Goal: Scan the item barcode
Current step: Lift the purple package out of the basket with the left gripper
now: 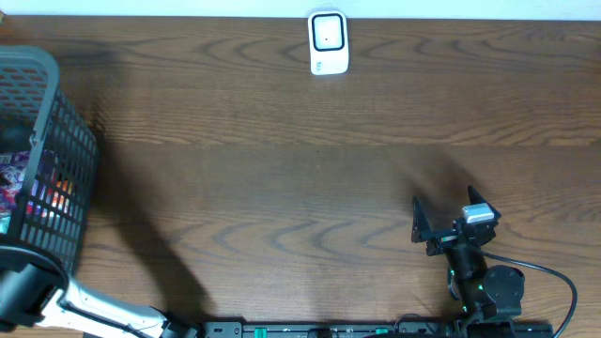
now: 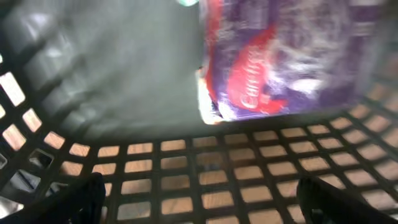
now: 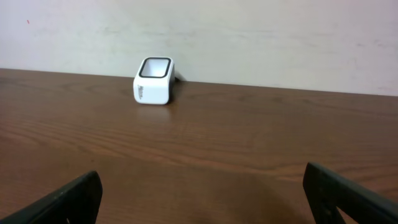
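Black fingertips [image 2: 62,199] of the left end effector [image 2: 199,202] frame the bottom corners of the left wrist view, spread wide with nothing between them, inside a dark mesh basket [image 2: 186,180]. Ahead of them a purple packet [image 2: 280,62] with red lettering lies against the basket's wall, apart from both fingers. The view is blurred and the lettering cannot be read.

Seen from overhead, the basket stands at the left edge of the wooden counter [image 1: 282,169], colourful goods showing through its mesh, and the left arm [image 1: 94,314] reaches into it from the near edge. The right end effector [image 1: 449,218] is held low over the counter's near right part, its jaws likewise fully apart and empty, pointed toward the far edge.

A white scanner [image 1: 328,42] with a black-rimmed window stands at the far edge, close to the pale wall [image 3: 249,31], well apart from both end effectors and the basket. In the right wrist view it sits left of centre, its window tilted upward, the counter's wood grain stretching between it and the fingers.
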You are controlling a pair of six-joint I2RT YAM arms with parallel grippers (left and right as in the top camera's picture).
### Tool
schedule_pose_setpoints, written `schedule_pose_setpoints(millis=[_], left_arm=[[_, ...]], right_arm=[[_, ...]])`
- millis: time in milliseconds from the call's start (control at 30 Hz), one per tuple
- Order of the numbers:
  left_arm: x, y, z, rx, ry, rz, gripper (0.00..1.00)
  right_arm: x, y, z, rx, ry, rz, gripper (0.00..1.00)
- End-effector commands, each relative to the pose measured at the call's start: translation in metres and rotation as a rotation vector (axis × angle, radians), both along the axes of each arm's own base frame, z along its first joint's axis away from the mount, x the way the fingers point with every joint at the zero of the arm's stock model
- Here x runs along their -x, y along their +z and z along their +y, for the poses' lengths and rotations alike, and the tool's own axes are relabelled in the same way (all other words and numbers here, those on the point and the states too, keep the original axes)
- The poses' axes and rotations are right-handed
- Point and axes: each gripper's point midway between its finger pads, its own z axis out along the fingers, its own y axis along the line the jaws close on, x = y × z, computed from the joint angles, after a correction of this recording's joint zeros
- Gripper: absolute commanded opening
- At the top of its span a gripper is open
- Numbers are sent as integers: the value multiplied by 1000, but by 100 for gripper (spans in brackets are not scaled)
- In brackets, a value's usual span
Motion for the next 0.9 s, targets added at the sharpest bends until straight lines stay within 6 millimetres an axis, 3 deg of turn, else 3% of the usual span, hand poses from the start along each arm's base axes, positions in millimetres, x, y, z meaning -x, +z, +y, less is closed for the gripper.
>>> schedule_pose_setpoints(millis=[0, 100, 300, 633, 733, 800, 867], left_arm=[[-17, 2, -21, 20, -104, -114, 98], [-26, -25, -27, 46, -136, -172, 98], [-30, -73, -15, -15, -145, -192, 97], [-53, -78, 16, -170, -204, -272, 98], [-56, -88, 19, -169, -205, -272, 88], [-59, -96, 23, -168, -206, -272, 72], [-61, -103, 26, -171, -205, -274, 71]], right_arm=[[0, 0, 0, -7, 0, 1, 99], [0, 0, 0, -7, 0, 1, 99], [0, -1, 0, -7, 0, 2, 99], [0, 0, 0, -7, 0, 1, 99], [0, 0, 0, -7, 0, 1, 99], [0, 0, 0, -7, 0, 1, 99], [0, 0, 0, -7, 0, 1, 99]])
